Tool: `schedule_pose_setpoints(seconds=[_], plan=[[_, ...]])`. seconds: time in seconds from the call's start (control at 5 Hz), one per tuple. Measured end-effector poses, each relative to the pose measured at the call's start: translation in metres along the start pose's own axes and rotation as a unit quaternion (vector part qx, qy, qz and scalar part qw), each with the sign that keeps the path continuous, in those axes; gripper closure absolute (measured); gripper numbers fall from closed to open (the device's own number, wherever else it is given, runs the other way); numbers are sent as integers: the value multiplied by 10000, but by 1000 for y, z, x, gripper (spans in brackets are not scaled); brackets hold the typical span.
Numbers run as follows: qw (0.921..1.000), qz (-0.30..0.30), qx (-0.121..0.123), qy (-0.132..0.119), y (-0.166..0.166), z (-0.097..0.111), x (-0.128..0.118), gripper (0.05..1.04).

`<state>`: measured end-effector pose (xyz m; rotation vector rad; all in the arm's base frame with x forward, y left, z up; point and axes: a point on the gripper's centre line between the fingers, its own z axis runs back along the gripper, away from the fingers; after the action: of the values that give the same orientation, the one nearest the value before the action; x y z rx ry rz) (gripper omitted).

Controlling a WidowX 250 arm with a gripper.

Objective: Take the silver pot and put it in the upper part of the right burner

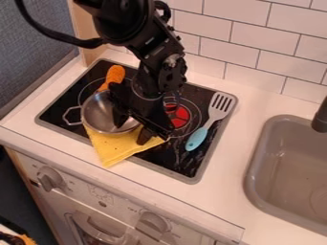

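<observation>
Camera view: the gripper (132, 131) stands open astride the near-right rim of the silver pot (98, 113), one finger inside the bowl and one outside over the yellow cloth (112, 149). The pot is at the cooktop's left side, partly on the cloth, its wire handle (72, 116) toward the left edge of the cooktop (193, 180). Dark glass extends between the red-centered burner (181, 116) and the front edge; the spatula (196, 138) bounds the right side, and counter (223, 186) separates cooktop from sink (252, 162).
</observation>
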<state>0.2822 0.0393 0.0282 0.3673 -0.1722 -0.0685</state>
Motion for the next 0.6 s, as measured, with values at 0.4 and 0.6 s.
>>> schedule_pose_setpoints(seconds=[0.4,0.6], plan=[[9999,97,13,-22,1,0,0,931],[9999,93,62,52,2,0,-2,1009]])
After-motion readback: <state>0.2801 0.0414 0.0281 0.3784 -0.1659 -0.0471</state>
